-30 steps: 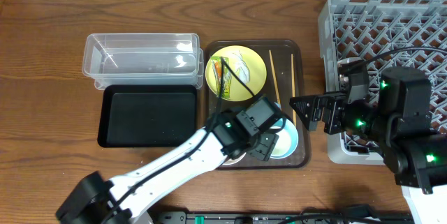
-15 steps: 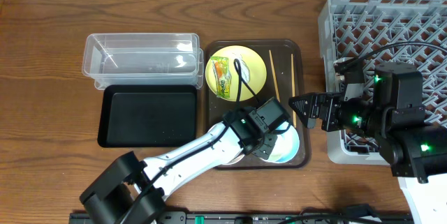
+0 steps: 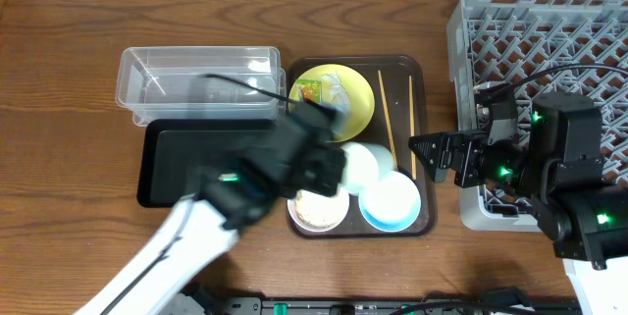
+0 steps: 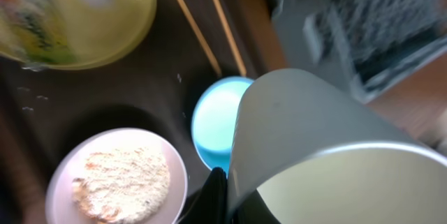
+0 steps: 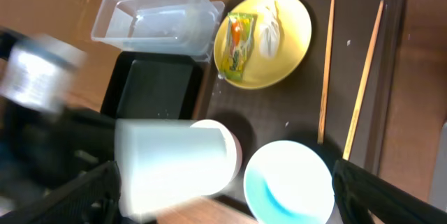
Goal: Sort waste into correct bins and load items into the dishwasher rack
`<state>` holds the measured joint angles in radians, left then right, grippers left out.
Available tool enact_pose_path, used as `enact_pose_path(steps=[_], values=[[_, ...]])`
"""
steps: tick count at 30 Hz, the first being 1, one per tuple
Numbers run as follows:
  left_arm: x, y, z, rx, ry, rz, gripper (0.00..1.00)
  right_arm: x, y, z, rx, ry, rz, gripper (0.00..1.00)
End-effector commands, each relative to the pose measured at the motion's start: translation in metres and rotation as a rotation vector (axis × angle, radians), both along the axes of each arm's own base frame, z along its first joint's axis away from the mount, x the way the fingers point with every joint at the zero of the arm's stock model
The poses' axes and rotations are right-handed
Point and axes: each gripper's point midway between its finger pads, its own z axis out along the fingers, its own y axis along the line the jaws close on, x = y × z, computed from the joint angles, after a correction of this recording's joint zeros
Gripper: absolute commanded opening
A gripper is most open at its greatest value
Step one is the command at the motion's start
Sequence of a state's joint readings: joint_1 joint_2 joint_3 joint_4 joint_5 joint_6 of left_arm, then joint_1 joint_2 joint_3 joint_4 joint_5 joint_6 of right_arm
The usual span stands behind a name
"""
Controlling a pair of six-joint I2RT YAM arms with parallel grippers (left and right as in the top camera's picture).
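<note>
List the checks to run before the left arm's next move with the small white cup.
1. Small white cup gripped by left gripper: ok.
2. Right gripper open and empty: ok.
3. Grey plastic lattice dishwasher rack has free cells: ok.
4. Route from cup to rack clear: not ok, right gripper sits between.
5. Cup empty inside: cannot tell.
6. Crumpled green-and-yellow wrapper binned: not ok, lies on round yellow plate.

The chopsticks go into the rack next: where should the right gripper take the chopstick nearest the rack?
Probably take the right chopstick by its far half, from straight above, jaws across it. It lies flat on the brown tray, apart from the other chopstick, while the light-blue bowl crowds its near end.
</note>
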<state>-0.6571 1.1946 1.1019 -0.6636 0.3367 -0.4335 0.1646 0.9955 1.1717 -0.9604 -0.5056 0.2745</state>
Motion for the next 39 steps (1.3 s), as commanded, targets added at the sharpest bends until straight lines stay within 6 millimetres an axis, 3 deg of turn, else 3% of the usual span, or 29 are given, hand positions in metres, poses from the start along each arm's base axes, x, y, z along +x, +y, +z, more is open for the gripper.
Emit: enact_pose_path(steps=[1, 6, 12, 24, 31, 37, 39], values=[[-0.013, 0.007, 0.05, -0.246, 0.034, -0.101, 0.06, -0.006, 0.013, 0.021, 0.033, -0.104, 0.126, 0.85], [-0.037, 0.021, 0.104, -0.574, 0.078, -0.32, 0.06, -0.045, 0.055, 0.055, 0.203, -0.288, 0.543, 0.84], [-0.053, 0.03, 0.134, -0.752, 0.07, -0.485, 0.06, -0.073, 0.075, 0.079, 0.376, -0.388, 0.793, 0.91], [-0.055, 0.029, 0.137, -0.764, 0.059, -0.506, 0.06, -0.067, 0.116, 0.093, 0.387, -0.433, 0.864, 0.93], [-0.05, 0.029, 0.133, -0.749, 0.058, -0.488, 0.06, -0.082, 0.132, 0.095, 0.396, -0.438, 0.925, 0.81], [-0.049, 0.029, 0.132, -0.745, 0.058, -0.482, 0.06, -0.077, 0.133, 0.093, 0.373, -0.446, 0.9, 0.61], [-0.049, 0.029, 0.132, -0.745, 0.058, -0.483, 0.12, -0.075, 0.133, 0.094, 0.365, -0.453, 0.889, 0.57]])
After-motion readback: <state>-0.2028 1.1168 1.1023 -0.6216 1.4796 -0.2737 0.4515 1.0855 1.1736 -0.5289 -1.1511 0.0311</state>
